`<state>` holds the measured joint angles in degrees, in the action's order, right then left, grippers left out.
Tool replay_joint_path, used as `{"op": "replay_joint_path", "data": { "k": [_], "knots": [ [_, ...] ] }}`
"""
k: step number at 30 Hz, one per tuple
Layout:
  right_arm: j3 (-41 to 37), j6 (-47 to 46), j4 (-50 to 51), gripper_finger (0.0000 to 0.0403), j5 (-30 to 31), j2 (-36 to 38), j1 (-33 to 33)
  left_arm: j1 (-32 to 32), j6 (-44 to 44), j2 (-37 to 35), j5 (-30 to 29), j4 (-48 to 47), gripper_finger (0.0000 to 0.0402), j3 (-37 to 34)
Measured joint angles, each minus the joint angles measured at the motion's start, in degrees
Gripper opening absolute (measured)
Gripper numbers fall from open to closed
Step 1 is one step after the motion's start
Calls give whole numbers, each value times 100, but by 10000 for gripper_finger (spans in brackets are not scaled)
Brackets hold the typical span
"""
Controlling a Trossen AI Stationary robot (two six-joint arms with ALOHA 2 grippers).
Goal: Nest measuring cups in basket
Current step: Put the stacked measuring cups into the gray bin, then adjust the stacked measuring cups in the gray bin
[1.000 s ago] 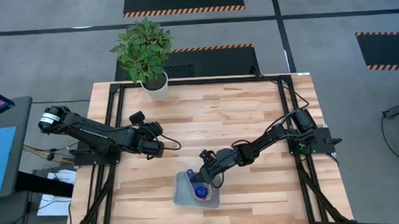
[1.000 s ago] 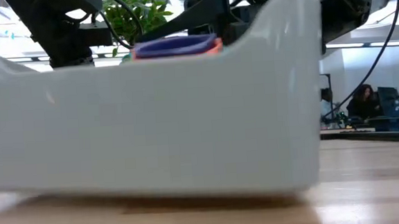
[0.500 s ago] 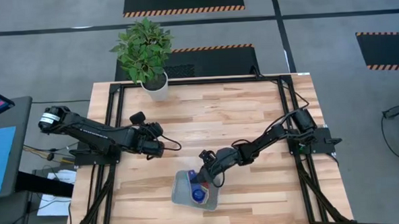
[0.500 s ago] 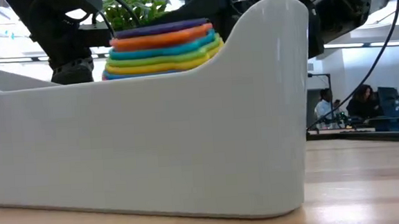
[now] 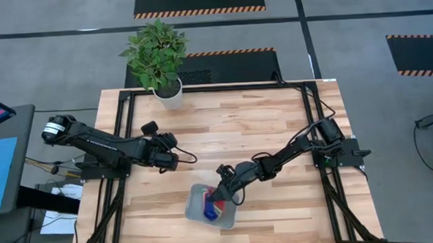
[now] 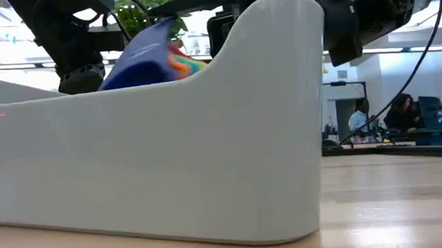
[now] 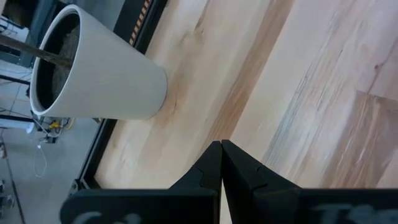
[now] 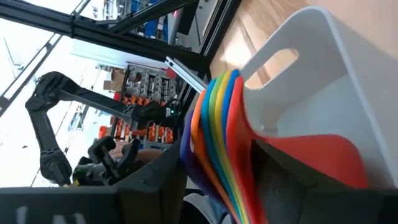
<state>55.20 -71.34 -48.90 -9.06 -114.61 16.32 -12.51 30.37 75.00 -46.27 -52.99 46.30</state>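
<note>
The cups (image 8: 217, 137) sit as one nested stack inside the basket (image 5: 197, 210), tipped over on edge so their rainbow rims fan sideways and the stack's axis leans toward a basket wall rather than standing upright. The right gripper (image 5: 221, 196) is right over them at the basket's rim, far nearer than the left gripper (image 5: 173, 161), which waits well apart over bare table with fingers pressed together. The right fingers straddle the stack; whether they clamp it or stand loose around it I cannot tell
</note>
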Motion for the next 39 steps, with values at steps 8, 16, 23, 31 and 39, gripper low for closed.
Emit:
{"op": "replay_joint_path", "data": {
  "k": [8,16,23,31,39],
  "knots": [
    [-1,122,52,202,11,0,-114,0,-17,0,150,6,0,0],
    [-9,124,-171,192,11,-9,-105,0,-17,0,205,4,0,0],
    [-11,272,-880,197,11,-11,-103,0,72,0,204,17,0,0],
    [-11,663,-1051,190,-151,-13,-127,0,-68,0,204,-9,0,0],
    [114,1891,-2393,162,-1618,57,-184,0,-80,0,204,19,0,0]
  ]
}}
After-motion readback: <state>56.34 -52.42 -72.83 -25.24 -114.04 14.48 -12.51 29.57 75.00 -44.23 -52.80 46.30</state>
